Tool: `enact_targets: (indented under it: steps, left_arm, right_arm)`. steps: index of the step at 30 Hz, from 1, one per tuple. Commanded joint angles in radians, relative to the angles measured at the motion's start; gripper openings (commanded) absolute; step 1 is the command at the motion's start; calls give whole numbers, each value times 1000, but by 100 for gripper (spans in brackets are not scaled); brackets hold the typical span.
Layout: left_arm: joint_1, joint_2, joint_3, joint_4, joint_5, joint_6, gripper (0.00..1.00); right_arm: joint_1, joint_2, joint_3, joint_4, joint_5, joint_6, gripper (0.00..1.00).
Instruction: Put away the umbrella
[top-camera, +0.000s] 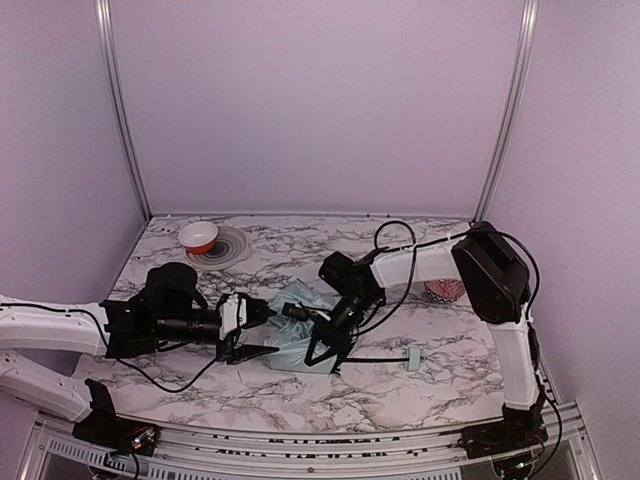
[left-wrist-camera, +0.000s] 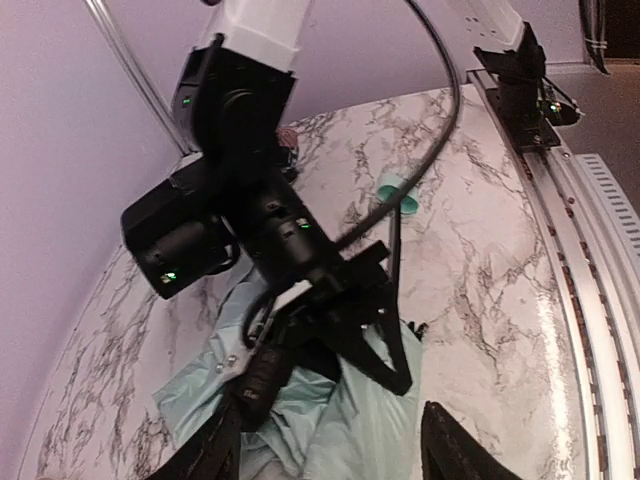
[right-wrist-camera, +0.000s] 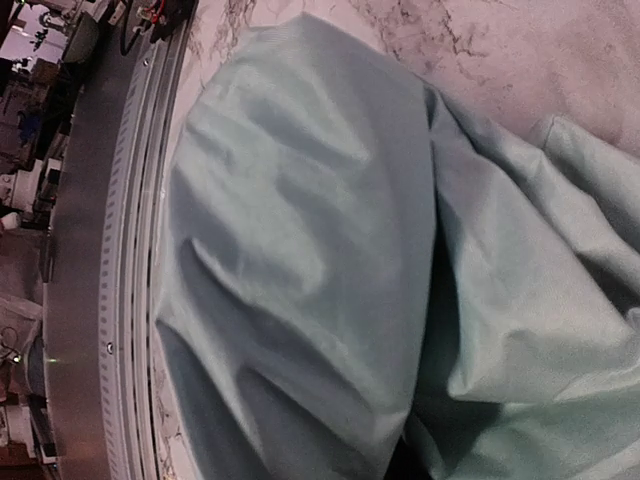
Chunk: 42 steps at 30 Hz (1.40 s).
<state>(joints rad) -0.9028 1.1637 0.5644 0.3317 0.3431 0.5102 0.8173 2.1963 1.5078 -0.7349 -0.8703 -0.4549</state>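
Left arm lies low, reaching toward 3 o'clock. The left jaws stand released, spread at the 9 o'clock edge of the umbrella. Right arm bends down toward 8 o'clock, and the right jaws are buried in the canopy, so I cannot tell their grip. The umbrella lies mid-surface.

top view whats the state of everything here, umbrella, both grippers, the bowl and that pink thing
umbrella: not put away, canopy crumpled loose on the table, handle lying out to the side
left gripper: open, at the canopy's edge
right gripper: down in the canopy fabric, open or shut unclear
bowl: upright on the round plate
pink lump: lying on the table, apart from both grippers
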Motion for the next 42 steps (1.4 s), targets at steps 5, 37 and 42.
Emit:
enact_targets:
  steps: [5, 37, 42]
  left_arm:
    - [-170, 224, 81, -161, -275, 375, 82]
    - [-144, 636, 325, -481, -308, 263, 32]
    - [-93, 635, 365, -507, -196, 152, 27]
  right_arm:
    - [-41, 152, -3, -176, -70, 72, 19]
    - [-183, -100, 92, -68, -61, 206, 52]
    - [-225, -252, 2, 45, 6, 269, 54]
